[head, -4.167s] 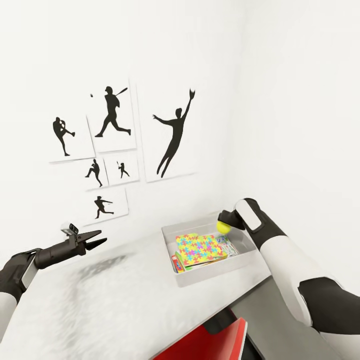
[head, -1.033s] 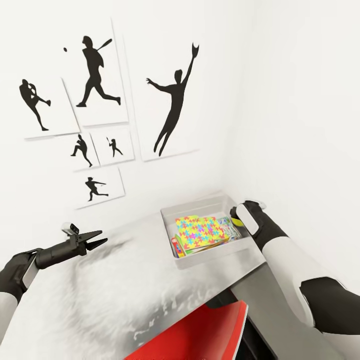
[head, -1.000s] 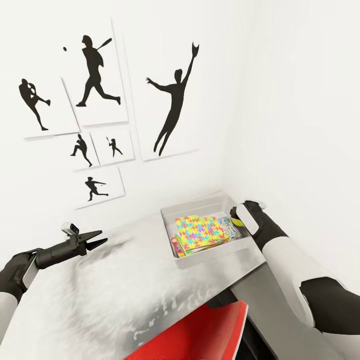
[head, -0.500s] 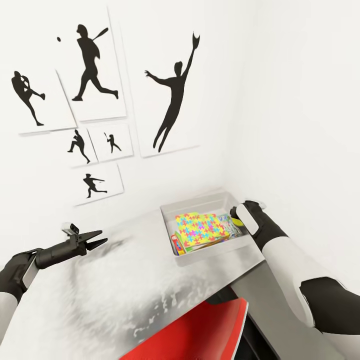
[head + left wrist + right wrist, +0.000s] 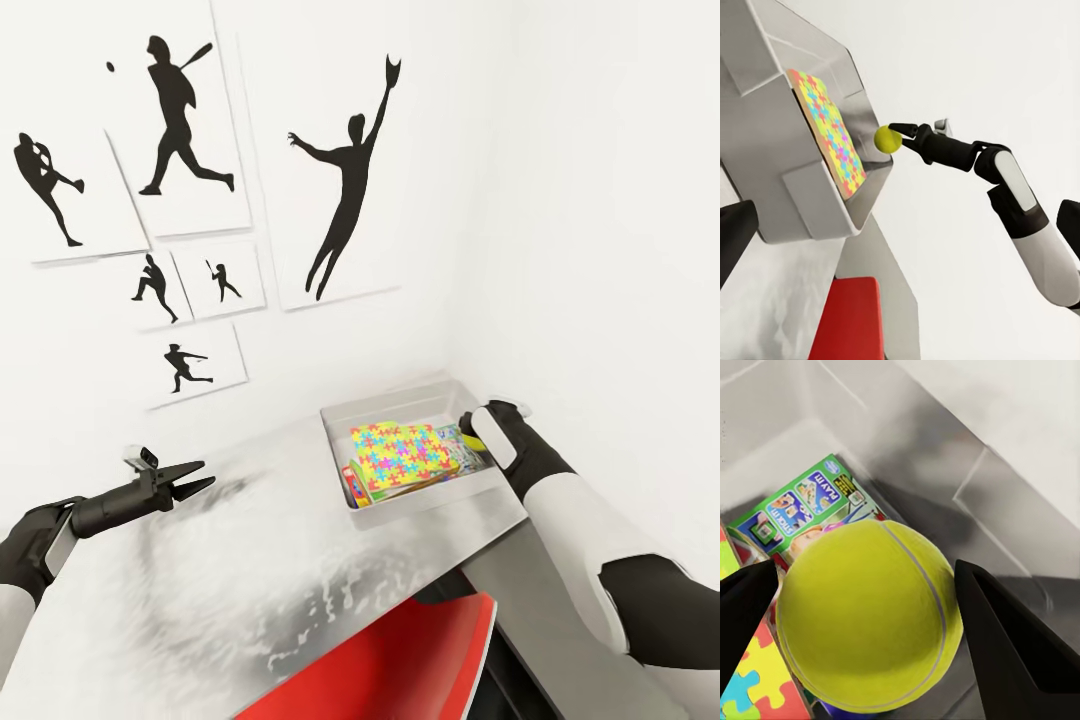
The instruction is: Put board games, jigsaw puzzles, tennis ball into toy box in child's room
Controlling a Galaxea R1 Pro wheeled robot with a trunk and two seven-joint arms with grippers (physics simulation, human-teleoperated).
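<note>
Last step in hand: tennis ball [image 5: 870, 615] was clamped between the right gripper [image 5: 894, 137] fingers, held over the toy box [image 5: 400, 505] at its far-right side, just above the stacked toys. Top jigsaw puzzle [image 5: 403, 455] and a green-edged board game [image 5: 802, 506] were already inside; box sat at the surface [image 5: 200, 590] right end, near the wall corner. Left gripper [image 5: 190, 483] hovered over the surface, fingers wide open, empty. Next move, as I judged it: part the fingers, let the ball drop inside the rim.
</note>
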